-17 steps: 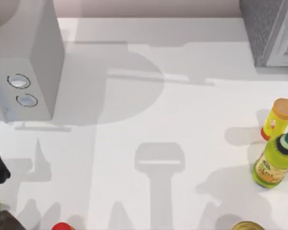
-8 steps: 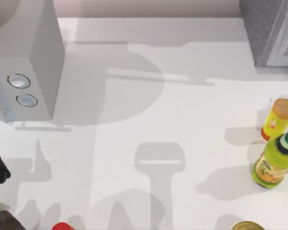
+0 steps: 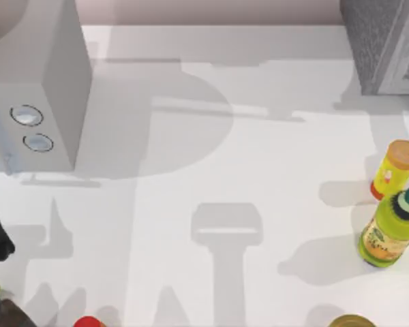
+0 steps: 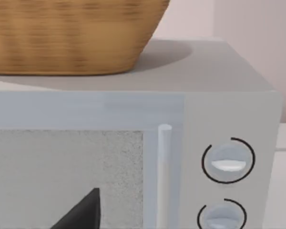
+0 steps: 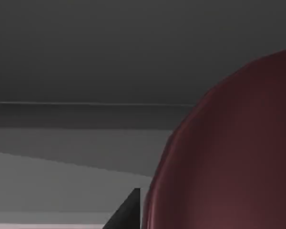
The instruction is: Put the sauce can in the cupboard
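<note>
Sauce can: its maroon top (image 5: 238, 157) looms right against the right wrist camera, dim grey surfaces behind it that look like the cupboard's inside.
Cupboard: grey speckled cabinet (image 3: 382, 41) at the table's (image 3: 259, 170) far right corner.
Right gripper: probably carrying the can; finger state can't be judged.
Left arm: parked facing the microwave (image 4: 219, 95).
Progress: apparently late; release and withdrawal left.

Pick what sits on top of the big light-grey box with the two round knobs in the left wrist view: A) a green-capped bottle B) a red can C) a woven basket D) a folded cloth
C: the left wrist view shows a tan woven basket resting on the flat top of the light-grey box, above its two round knobs.
</note>
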